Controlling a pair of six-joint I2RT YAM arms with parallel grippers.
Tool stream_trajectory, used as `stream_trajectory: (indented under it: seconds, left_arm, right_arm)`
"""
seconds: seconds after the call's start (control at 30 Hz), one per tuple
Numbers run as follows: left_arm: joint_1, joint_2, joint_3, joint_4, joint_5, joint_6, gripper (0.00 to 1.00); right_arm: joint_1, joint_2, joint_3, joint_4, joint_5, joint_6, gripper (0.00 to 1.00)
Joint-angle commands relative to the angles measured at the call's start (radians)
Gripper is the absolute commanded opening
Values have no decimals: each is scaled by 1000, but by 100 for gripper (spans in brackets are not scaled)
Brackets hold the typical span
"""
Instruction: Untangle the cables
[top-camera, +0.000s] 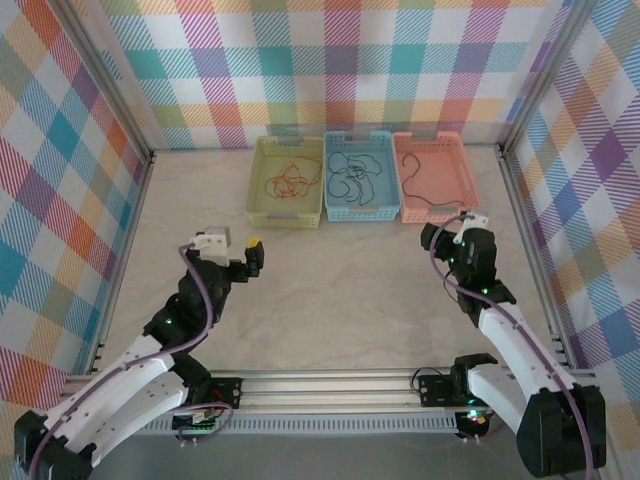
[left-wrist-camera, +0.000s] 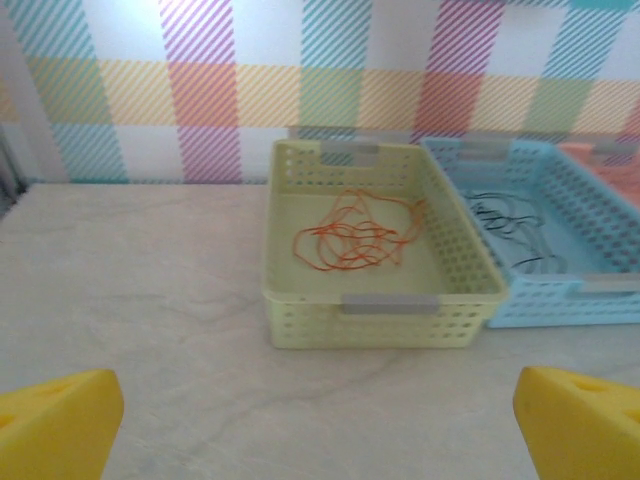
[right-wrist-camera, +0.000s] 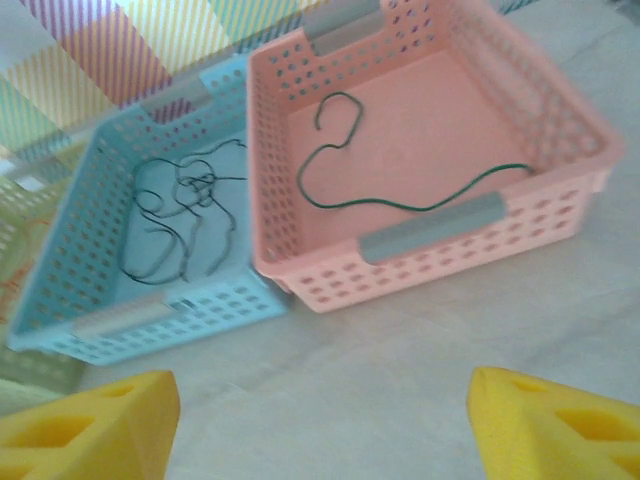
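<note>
Three cables lie apart, each in its own basket at the back. The orange-red cable (top-camera: 287, 182) (left-wrist-camera: 355, 237) is bunched in the yellow basket (top-camera: 256, 190) (left-wrist-camera: 390, 302). A loosely looped black cable (top-camera: 352, 172) (right-wrist-camera: 190, 190) rests in the blue basket (top-camera: 352, 216) (right-wrist-camera: 150, 320). The dark green cable (top-camera: 410, 180) (right-wrist-camera: 420, 209) curves across the pink basket (top-camera: 437, 217) (right-wrist-camera: 430, 232). My left gripper (top-camera: 248, 256) (left-wrist-camera: 320, 430) hovers open over bare table in front of the yellow basket. In front of the pink basket my right gripper (top-camera: 447, 238) (right-wrist-camera: 325, 425) is open and holds nothing.
The baskets stand side by side against the back wall. Checked walls with metal frame posts close in the marble-look table (top-camera: 330, 280) on three sides. A metal rail (top-camera: 330, 385) runs along the near edge by the arm bases.
</note>
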Motion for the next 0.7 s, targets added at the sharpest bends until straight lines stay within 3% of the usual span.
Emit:
stream_trajectory:
  seconds: [0.0, 0.1, 0.27, 0.37, 0.67]
  left_arm:
    - [56, 66, -71, 179, -55, 122, 100]
    - [162, 140, -111, 273, 51, 122, 100]
    - [306, 311, -113, 364, 154, 97, 99]
    - [364, 388, -145, 495, 200, 93, 99]
    - [492, 621, -189, 772, 230, 62, 100]
  right_arm:
    - [-3, -30, -80, 139, 82, -155, 86]
    - [-8, 2, -160, 299, 100, -154, 93]
    - [-11, 157, -185, 435, 90, -206, 95]
    - [-16, 260, -231, 651, 126, -217, 96]
    - [-44, 429, -229, 836, 84, -282, 95]
